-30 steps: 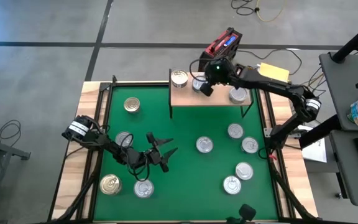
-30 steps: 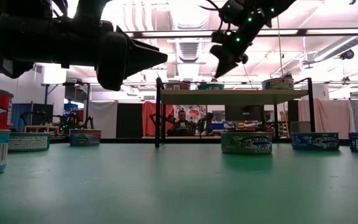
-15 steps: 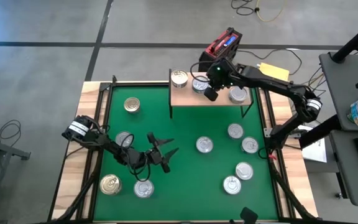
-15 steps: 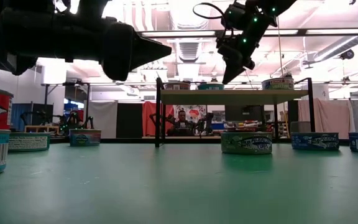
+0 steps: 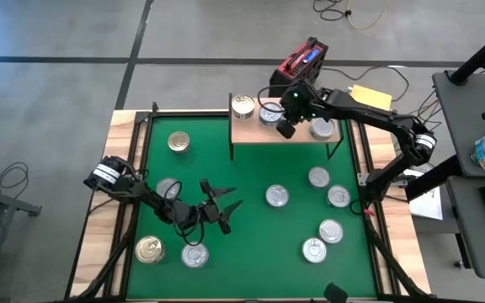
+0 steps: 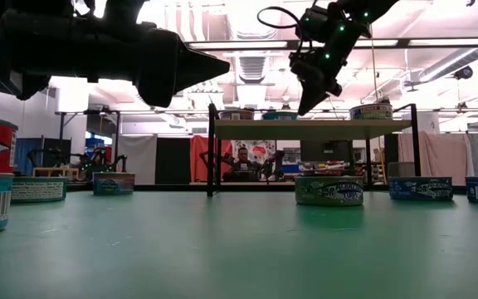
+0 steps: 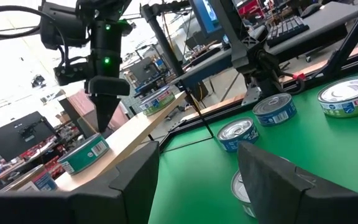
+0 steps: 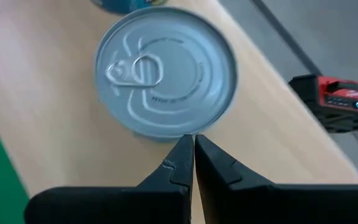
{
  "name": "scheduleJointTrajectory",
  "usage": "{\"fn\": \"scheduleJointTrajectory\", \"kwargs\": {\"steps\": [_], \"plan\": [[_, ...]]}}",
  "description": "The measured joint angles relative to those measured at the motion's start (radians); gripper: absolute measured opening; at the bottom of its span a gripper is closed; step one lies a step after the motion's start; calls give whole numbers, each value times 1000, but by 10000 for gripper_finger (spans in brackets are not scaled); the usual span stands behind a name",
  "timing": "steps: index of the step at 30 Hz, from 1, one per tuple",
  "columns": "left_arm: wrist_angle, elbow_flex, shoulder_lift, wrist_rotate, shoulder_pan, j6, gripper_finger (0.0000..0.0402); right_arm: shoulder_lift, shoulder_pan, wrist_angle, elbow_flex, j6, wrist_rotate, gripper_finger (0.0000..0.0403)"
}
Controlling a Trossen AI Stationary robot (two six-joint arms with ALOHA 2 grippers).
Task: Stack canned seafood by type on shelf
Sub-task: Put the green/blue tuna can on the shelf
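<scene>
- The canned seafood: the tin (image 8: 166, 68) in the right wrist view has a bare silver metal lid, smooth with a soft brushed sheen, pressed rings and a metal pull-tab.
- Another tin (image 5: 150, 249) has a gold-toned metal top, slightly glossy.
- Tins seen from the side, like one (image 6: 329, 190) in the low view, wear printed paper-like labels, bluish-green.
- The shelf (image 8: 36, 124) is pale wood, smooth and matt, with faint grain; its legs (image 6: 212, 149) look thin, black and metal.
- The mat (image 5: 251, 227) on the table is green, matt and even.
- The table border (image 5: 99, 244) is light, unvarnished-looking wood.
- The right gripper's fingers (image 8: 219, 165) are dark, matt, plastic-looking.
</scene>
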Motion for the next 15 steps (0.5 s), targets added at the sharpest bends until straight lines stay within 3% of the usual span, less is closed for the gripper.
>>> {"fn": "scheduleJointTrajectory", "kwargs": {"steps": [10,15], "plan": [[-1,0,0,0,1,-2,201,-21,35,0,22,11,3,9],[-1,0,0,17,1,-4,201,-15,4,118,29,-23,7,9]]}}
